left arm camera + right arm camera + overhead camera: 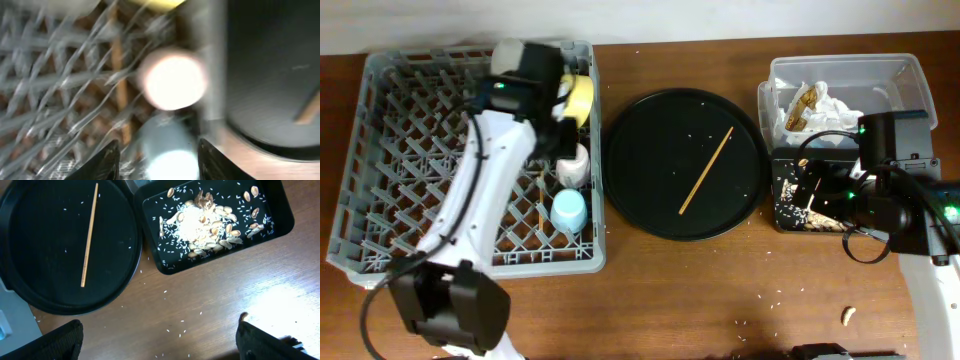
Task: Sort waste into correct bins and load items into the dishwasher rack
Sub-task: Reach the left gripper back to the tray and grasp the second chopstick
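Right now the right gripper is standing open and the left is still opening, both carrying nothing. The left gripper (157,150) is moving over the rack (410,150), its jaws half open above the blue cup (165,140), with the pink cup (172,82) just beyond and the yellow bowl (580,95) further along. That view is blurring badly, so the wooden strip on the lattice is probably a chopstick (118,75). The right gripper (160,330) is hovering over bare table beside the black tray (152,240) of scraps (200,225). The other chopstick (90,235) is lying loose on the round tray (40,255). Thin and flat against that tray, it is risking slipping from closing fingers, or dropping through the lattice.
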Motion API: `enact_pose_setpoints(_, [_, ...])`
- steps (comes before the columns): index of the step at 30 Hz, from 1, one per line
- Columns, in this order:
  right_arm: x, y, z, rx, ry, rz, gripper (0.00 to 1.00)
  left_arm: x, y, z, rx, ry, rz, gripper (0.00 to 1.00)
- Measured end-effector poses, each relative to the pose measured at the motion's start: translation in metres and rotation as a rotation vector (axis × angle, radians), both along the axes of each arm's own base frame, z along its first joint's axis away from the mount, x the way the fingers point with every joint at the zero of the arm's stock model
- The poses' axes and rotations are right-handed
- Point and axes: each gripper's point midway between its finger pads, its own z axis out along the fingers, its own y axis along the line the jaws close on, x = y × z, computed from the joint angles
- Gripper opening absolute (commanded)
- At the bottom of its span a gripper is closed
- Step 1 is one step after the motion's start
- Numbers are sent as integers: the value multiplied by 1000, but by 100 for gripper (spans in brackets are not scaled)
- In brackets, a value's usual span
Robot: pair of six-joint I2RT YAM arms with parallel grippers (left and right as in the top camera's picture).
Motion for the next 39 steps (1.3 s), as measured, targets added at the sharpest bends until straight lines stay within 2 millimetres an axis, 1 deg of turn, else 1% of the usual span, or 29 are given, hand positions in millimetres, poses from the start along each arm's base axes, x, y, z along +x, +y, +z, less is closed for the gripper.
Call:
enact_pose_setpoints(2, [0,0,0,0,-1,0,98,5,-35,20,-30,-69,-72,52])
enact_pose_setpoints(3, [0,0,0,0,-1,0,98,4,-53,28,-42,-94,-114,52])
enact_pose_setpoints(5, [0,0,0,0,0,0,99,2,-85,35,-61,-128,-181,52])
enact_pose_setpoints(6, [-1,0,0,0,2,0,99,1,-102,33,-69,-133,-214,52])
enact_pose_setpoints(7, [-1,0,-1,0,5,0,99,1,-114,27,-70,-129,-238,52])
enact_pose_setpoints(8, [-2,0,-1,0,10,0,98,1,-127,15,-64,-111,-263,52])
enact_pose_setpoints(11, [-3,0,-1,0,14,0,98,0,-162,-39,-36,-25,-329,52])
enact_pose_setpoints(13, [-3,0,-1,0,14,0,98,-4,-179,-63,-33,9,-360,52])
enact_pose_setpoints(16, [-3,0,-1,0,14,0,98,-20,-207,-90,-28,55,-426,52])
enact_pose_setpoints(18, [-3,0,-1,0,14,0,98,-30,-221,-97,-28,66,-462,53])
enact_pose_setpoints(21, [-3,0,-1,0,14,0,99,-41,-239,-100,-30,59,-507,52])
enact_pose_setpoints(23, [-3,0,-1,0,14,0,98,-42,-244,-100,-35,50,-515,52])
enact_pose_setpoints(25, [-3,0,-1,0,14,0,99,-38,-247,-105,-39,41,-516,52])
enact_pose_setpoints(27, [-3,0,-1,-1,14,0,99,-37,-248,-118,-29,59,-515,52])
enact_pose_setpoints(29, [-3,0,-1,0,14,0,98,-39,-246,-140,-3,99,-513,52])
enact_pose_setpoints(33, [-3,0,-1,-1,14,0,99,-42,-243,-161,19,138,-511,51])
enact_pose_setpoints(36, [-3,0,-1,0,14,0,98,-42,-244,-161,19,137,-515,47])
enact_pose_setpoints(39, [-3,0,-1,0,14,0,98,-43,-249,-161,13,125,-523,47])
